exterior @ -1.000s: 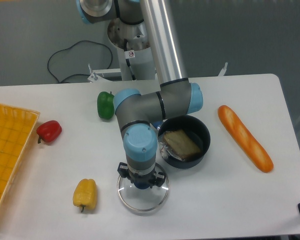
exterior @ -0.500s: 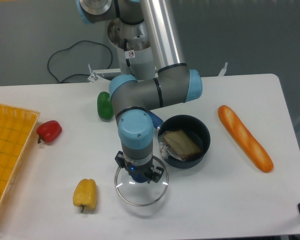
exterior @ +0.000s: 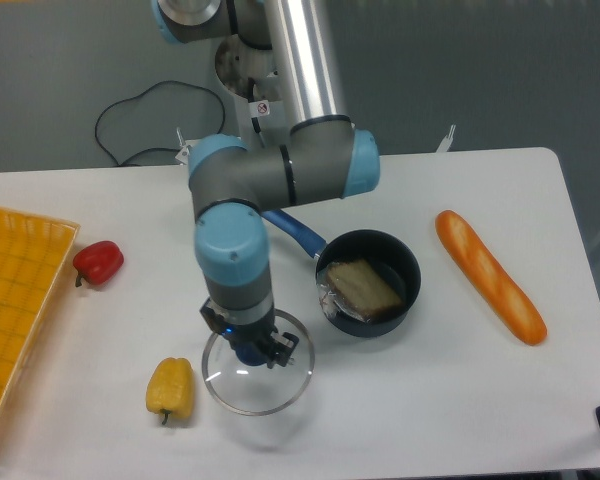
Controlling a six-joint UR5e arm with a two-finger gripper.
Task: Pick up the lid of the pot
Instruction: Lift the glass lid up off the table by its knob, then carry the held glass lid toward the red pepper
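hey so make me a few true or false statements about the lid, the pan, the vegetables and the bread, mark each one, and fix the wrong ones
1. The blue knob of the glass lid is between the gripper's fingers. True.
2. The black pan has a blue handle. True.
3. The lid is sitting on the pan. False: the gripper holds it away from the pan, which is uncovered.
4. In the image, the yellow pepper is closer to the lid than the red pepper is. True.
5. The baguette lies inside the yellow crate. False: it lies on the table.
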